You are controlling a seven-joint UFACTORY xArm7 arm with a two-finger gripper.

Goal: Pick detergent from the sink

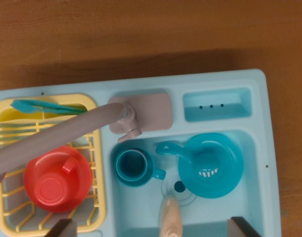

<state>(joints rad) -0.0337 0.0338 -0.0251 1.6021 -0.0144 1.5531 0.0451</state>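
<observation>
wrist view, looking straight down on a toy sink unit (262, 98) in pale blue plastic, set on a wooden table (141, 34).

item 1: detergent bottle (170, 217), cream-coloured, lying in the sink basin at the bottom edge of the view, just below the drain (179, 186); its lower part is cut off by the frame.

item 2: my gripper (153, 228); only 2 dark fingertips (62, 228) show, at the bottom edge, 1 on each side of the bottle. they are spread wide and touch nothing.

item 3: teal cup (133, 167), upright in the basin, on the wrist view's left of the drain.

item 4: teal pot (210, 165) with a handle, in the basin on the wrist view's right.

item 5: grey faucet (66, 136), its spout reaching across the yellow dish rack (7, 111).

item 6: red cup (57, 180), upside down in the rack.

item 7: teal utensil (42, 105) lying across the rack's top.

item 8: small recessed tray (217, 105) at the unit's upper right.
</observation>
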